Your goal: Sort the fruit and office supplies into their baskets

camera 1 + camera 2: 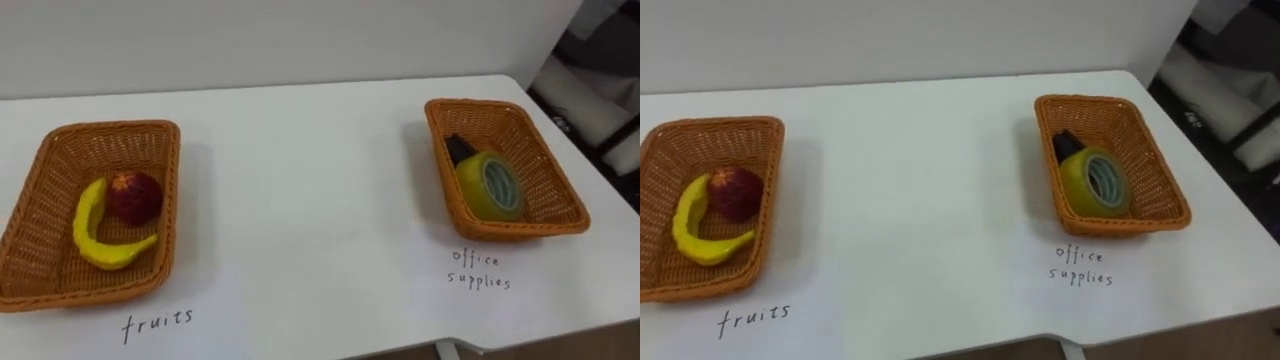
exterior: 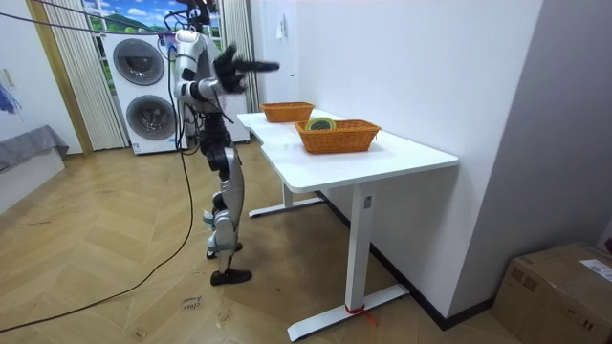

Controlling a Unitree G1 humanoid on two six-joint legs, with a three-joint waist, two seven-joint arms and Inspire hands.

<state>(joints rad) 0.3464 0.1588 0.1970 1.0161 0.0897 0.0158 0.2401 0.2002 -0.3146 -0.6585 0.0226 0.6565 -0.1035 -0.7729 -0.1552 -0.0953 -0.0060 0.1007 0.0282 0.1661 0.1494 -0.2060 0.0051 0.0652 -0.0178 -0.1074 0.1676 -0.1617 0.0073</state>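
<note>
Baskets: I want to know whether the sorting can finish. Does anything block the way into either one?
Nothing visible does. The banana and red fruit lie in the left basket, the tape and a dark item in the right basket; the table between is bare.

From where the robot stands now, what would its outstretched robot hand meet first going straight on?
Probably the wall. The robot hand points level, well above the table and the far basket, so the way looks free until the wall; depth is unclear.
</note>
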